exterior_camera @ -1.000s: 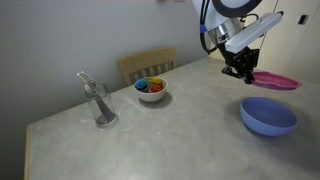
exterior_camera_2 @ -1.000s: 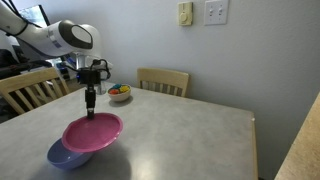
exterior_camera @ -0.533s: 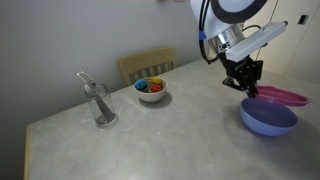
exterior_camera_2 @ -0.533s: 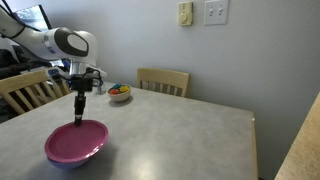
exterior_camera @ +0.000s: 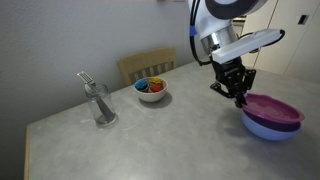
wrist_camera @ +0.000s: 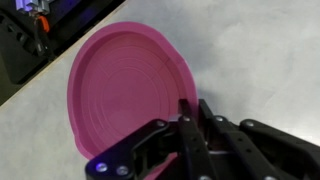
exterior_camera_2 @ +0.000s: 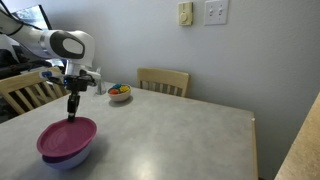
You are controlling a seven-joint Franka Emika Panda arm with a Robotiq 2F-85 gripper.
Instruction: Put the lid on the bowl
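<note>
The magenta-pink lid (exterior_camera: 272, 106) lies on top of the periwinkle-blue bowl (exterior_camera: 268, 127), tilted a little, near the table's edge. Both exterior views show this, with the lid (exterior_camera_2: 66, 138) covering the bowl (exterior_camera_2: 66, 158). My gripper (exterior_camera: 238, 98) points down at a slant at the lid's rim on the side toward the table's middle (exterior_camera_2: 71, 116). In the wrist view the fingers (wrist_camera: 192, 108) are pressed nearly together at the edge of the lid (wrist_camera: 125, 85), shut on its rim. The bowl is hidden under the lid there.
A small white bowl with colourful contents (exterior_camera: 151, 90) stands at the table's far side, also in an exterior view (exterior_camera_2: 119, 94). A clear glass with a utensil (exterior_camera: 100, 104) stands apart. Wooden chairs (exterior_camera: 147, 66) (exterior_camera_2: 163, 80) stand behind the grey table (exterior_camera: 170, 140).
My gripper has carried the lid down and across from beside the bowl to on top of it. The lid now covers the bowl.
</note>
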